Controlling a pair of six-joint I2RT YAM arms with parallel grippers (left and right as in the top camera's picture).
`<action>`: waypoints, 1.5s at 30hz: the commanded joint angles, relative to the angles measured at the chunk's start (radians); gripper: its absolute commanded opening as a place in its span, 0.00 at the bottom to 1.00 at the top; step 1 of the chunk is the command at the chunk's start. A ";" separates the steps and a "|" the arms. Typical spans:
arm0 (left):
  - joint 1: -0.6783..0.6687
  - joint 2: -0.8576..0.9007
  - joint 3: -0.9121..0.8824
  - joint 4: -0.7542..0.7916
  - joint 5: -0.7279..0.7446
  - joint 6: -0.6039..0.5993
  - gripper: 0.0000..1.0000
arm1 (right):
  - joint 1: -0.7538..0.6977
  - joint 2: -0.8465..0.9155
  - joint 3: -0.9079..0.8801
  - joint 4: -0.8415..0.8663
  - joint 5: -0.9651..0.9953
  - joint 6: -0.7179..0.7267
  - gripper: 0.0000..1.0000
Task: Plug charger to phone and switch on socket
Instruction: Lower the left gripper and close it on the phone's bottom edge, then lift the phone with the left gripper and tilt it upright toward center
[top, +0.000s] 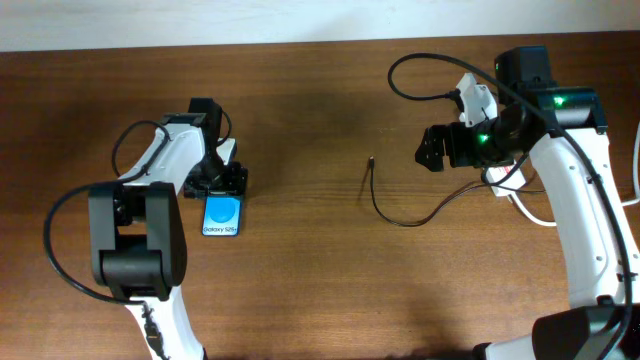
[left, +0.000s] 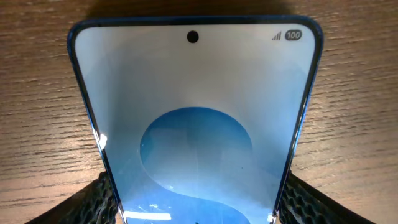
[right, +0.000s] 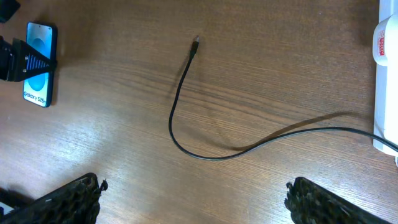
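phone screen: "Galaxy S25"; top corner: "100"

Brown wooden table, pale strip behind

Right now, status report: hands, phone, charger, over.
Left hand shut on phone. Right hand open, empty. Charger loose on table, plug tip clear of phone. Nothing between them.

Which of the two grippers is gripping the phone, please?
The left gripper, its fingers clamped on the phone; the right gripper is open, holding nothing.
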 joint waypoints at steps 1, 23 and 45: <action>-0.005 0.019 0.068 -0.040 0.027 0.015 0.66 | 0.008 0.003 -0.005 0.000 0.009 0.000 0.98; -0.005 0.019 0.312 -0.217 0.248 -0.400 0.00 | 0.008 0.003 -0.005 0.004 -0.075 0.008 0.98; -0.005 0.019 0.312 -0.346 1.033 -0.772 0.00 | 0.008 0.003 -0.005 0.011 -0.079 0.070 0.98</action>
